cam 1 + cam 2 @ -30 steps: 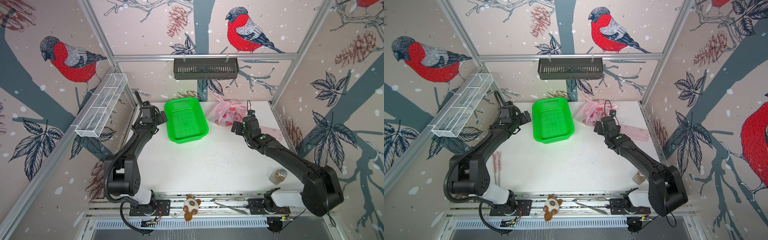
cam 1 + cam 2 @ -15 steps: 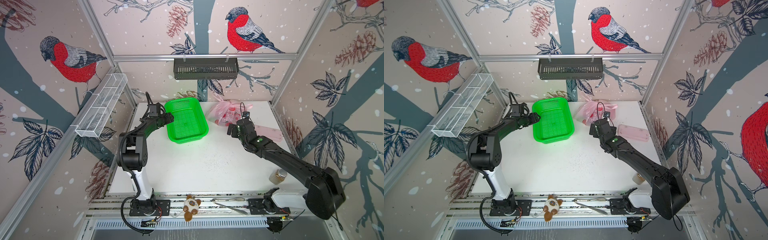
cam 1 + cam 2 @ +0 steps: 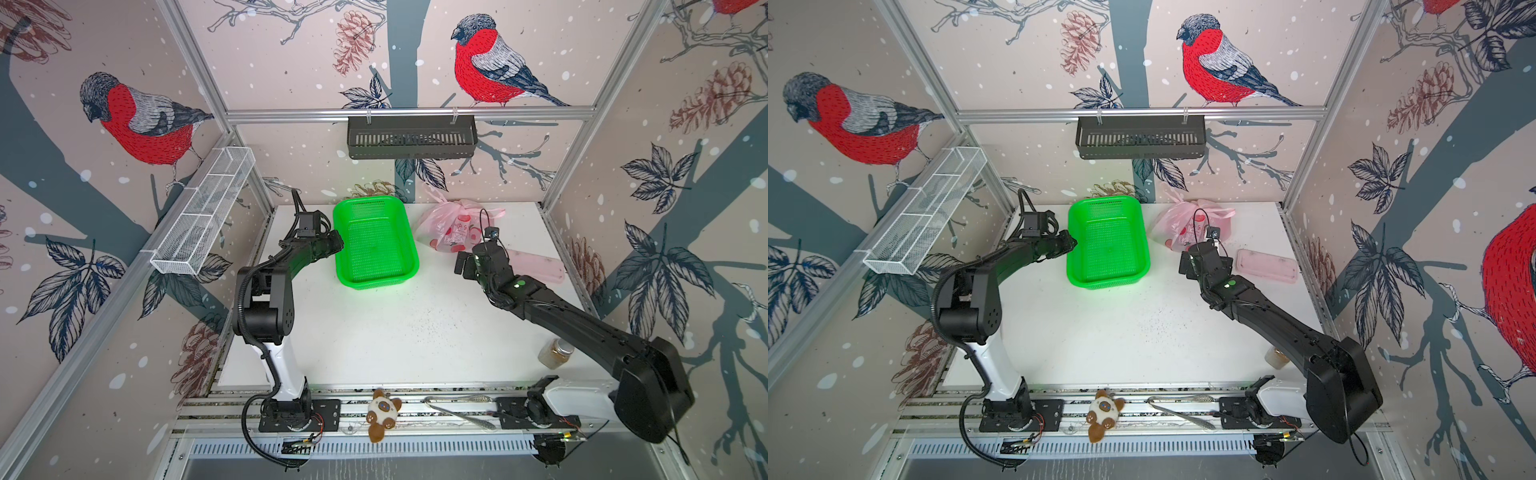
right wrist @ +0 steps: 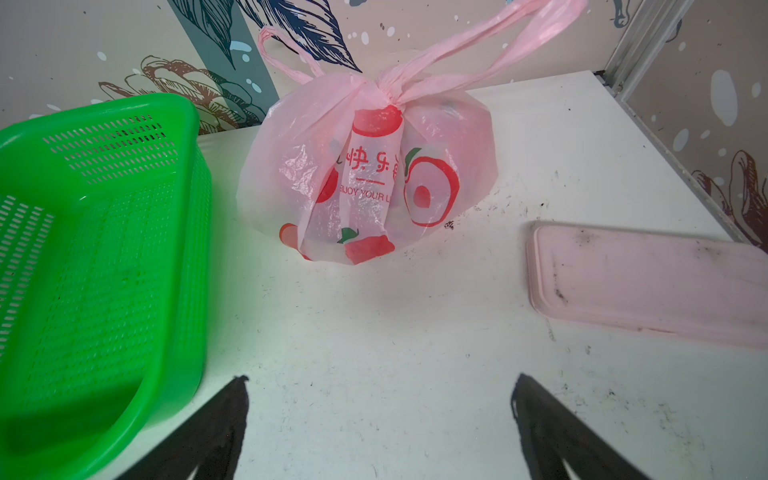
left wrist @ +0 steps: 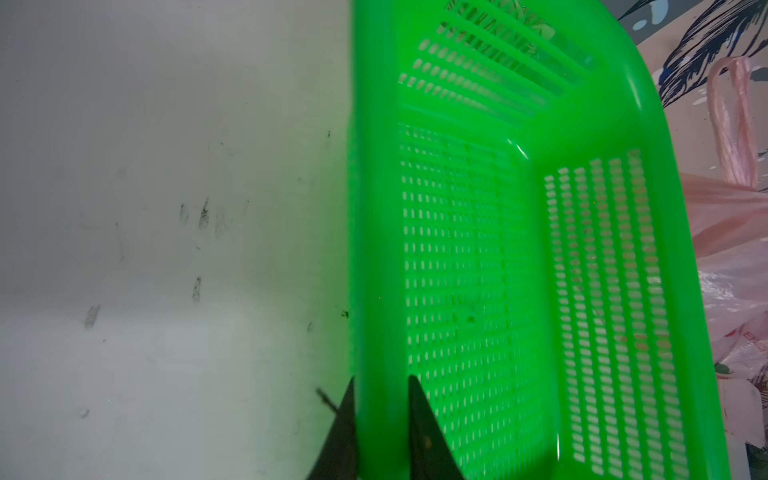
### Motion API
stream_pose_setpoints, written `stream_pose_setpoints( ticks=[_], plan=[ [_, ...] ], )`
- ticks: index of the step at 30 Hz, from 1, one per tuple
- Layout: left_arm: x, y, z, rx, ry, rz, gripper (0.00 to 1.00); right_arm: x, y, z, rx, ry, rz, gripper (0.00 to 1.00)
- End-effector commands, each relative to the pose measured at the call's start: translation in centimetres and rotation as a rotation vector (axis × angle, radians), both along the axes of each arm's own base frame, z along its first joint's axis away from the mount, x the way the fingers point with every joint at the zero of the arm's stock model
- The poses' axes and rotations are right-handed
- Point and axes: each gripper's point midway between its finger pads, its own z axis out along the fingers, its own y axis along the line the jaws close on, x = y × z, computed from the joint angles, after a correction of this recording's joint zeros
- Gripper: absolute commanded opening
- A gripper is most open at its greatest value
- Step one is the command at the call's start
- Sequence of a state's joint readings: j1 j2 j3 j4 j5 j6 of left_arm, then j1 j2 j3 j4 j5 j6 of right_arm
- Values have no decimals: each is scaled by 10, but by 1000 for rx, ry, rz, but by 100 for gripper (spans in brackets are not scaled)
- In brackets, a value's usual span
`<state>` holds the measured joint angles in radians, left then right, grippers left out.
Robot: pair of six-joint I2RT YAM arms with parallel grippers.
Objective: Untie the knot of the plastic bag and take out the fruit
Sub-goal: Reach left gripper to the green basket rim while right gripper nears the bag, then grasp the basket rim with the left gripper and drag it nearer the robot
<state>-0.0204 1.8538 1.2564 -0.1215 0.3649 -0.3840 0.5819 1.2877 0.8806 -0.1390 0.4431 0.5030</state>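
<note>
The plastic bag (image 3: pixel 446 226) (image 3: pixel 1177 228) (image 4: pixel 365 174), translucent pale pink with red round prints, stands at the back of the table. Its knot (image 4: pixel 384 89) is tied on top, with handle loops sticking out. The fruit is hidden inside the bag. My right gripper (image 3: pixel 462 265) (image 3: pixel 1185 264) (image 4: pixel 380 380) is open just in front of the bag, apart from it, with nothing between its fingers. My left gripper (image 3: pixel 338 245) (image 3: pixel 1073 245) (image 5: pixel 382 382) is shut on the left rim of the green basket (image 3: pixel 376 282) (image 5: pixel 665 208) (image 4: pixel 191 249), left of the bag.
A flat pink case (image 3: pixel 536 266) (image 4: pixel 648 286) lies right of the bag. A small jar (image 3: pixel 556 353) stands at the front right. A plush toy (image 3: pixel 384 413) and metal tongs (image 3: pixel 457 405) lie on the front rail. A black shelf (image 3: pixel 411 137) and wire rack (image 3: pixel 203 216) hang on the walls.
My left gripper came down and slightly right from just beside the green basket and closed on its rim. My right gripper shifted slightly left and nearer, still open.
</note>
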Motion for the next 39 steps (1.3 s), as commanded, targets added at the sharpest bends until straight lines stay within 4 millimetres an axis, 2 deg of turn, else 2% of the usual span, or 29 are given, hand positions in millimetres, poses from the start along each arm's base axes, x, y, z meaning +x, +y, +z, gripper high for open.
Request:
stream_pose_setpoints(
  ticks=[1,5,9,11,19,22,25,30,39],
  plan=[
    [-12,0,5,13,-7,-18,10,1,3,6,35,-29,-9,98],
    [-35,-5,5,-18,3,-31,8,-2,1,4,45,-33,-24,97],
    [-66,-17,6,-80,20,-37,7,-7,-7,2,55,-39,-55,97],
    [-88,-24,-1,-87,51,-43,7,-11,-11,4,64,-49,-68,97],
    [-162,-50,12,-135,60,-40,7,-26,-33,10,76,-74,-134,96],
    [-183,-62,17,-193,38,-32,7,-33,-43,13,92,-89,-164,96],
    [-197,-75,22,-239,8,-21,7,-40,-51,19,118,-119,-181,96],
    [-208,-100,30,-261,-13,-39,7,-51,-62,32,155,-166,-197,96],
    [-205,-146,33,-317,-31,-59,7,-66,-74,36,186,-181,-206,95]
  ],
)
